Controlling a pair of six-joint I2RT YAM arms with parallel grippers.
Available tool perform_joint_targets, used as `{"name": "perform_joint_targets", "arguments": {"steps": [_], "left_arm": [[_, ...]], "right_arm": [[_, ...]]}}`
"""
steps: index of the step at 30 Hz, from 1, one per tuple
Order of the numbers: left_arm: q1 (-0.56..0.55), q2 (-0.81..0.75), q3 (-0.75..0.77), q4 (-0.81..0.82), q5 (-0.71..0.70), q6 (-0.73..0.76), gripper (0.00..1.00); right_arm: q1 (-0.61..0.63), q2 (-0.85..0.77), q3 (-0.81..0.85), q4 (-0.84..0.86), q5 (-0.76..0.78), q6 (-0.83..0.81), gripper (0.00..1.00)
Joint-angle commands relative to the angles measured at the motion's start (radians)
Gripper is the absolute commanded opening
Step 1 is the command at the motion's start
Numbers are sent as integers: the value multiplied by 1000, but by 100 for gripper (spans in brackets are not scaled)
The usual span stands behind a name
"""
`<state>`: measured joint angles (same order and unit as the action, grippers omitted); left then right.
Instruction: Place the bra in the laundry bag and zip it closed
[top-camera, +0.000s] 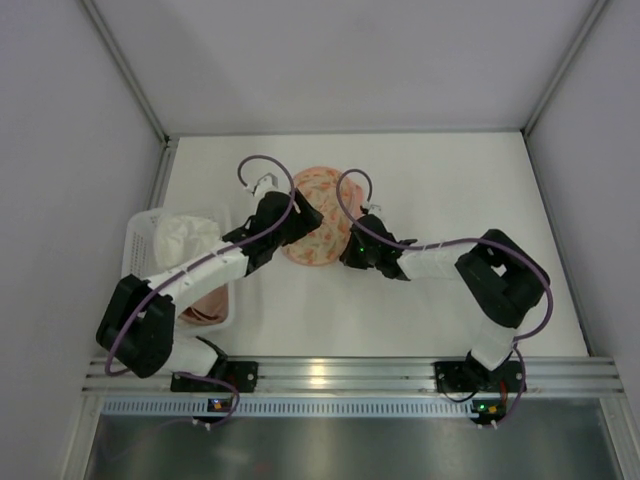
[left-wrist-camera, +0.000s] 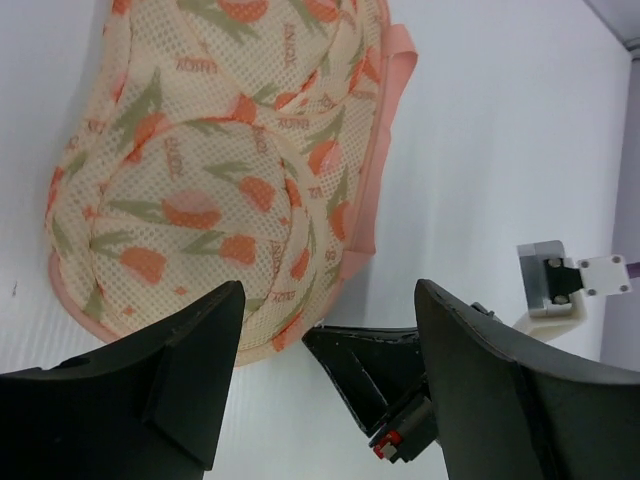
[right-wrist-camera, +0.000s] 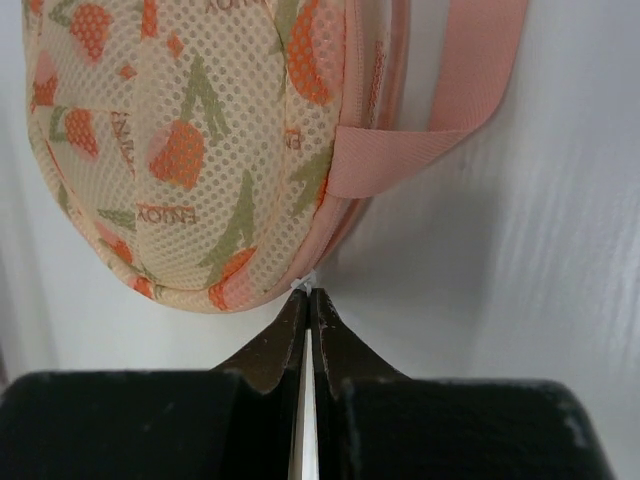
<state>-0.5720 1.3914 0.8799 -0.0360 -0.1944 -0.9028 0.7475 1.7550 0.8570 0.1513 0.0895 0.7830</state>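
At the far middle of the surface (top-camera: 450, 180): the laundry bag (top-camera: 318, 232) lies flat with its floral mesh shell up. Its two halves are together and the pink zip edge runs round the rim. Both arms meet over it.
Loop strap (right-wrist-camera: 445, 120): pink webbing lying on the surface off the bag's side, one end sewn onto the shell.
Left arm: rises from its base at the near-left corner, with the elbow folded out toward the left edge. The forearm angles across the basket toward the far middle.
Left gripper (top-camera: 293, 217): over the bag's left side. Its jaws are spread wide and hold nothing, and the bag's rounded end sits just beyond the two fingers (left-wrist-camera: 190, 370).
Right arm: base at the near-right corner, elbow bent near the right edge, forearm running left.
Right gripper (top-camera: 352, 248): at the bag's near-right rim. Its jaws are pressed together with only a hairline slit, and the tips touch the pink edge. A white speck sits at the tips, too small to identify.
Basket (top-camera: 135, 240): along the left edge, just beside the bag. White cloth (top-camera: 185, 235) is bundled at its far end and pinkish fabric (top-camera: 205, 308) lies at its near end, mostly hidden by the left arm.
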Motion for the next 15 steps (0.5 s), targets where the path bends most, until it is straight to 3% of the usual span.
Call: {"name": "perform_joint_targets", "arguments": {"steps": [1, 8, 15], "left_arm": [[-5, -2, -76, 80, 3, -132, 75], [-5, -19, -151, 114, -20, -273, 75], [-5, 17, -183, 116, -10, -383, 75]], "right_arm": [[50, -6, 5, 94, 62, 147, 0], [118, -3, 39, 106, 157, 154, 0], [136, 81, 79, 154, 90, 92, 0]]}}
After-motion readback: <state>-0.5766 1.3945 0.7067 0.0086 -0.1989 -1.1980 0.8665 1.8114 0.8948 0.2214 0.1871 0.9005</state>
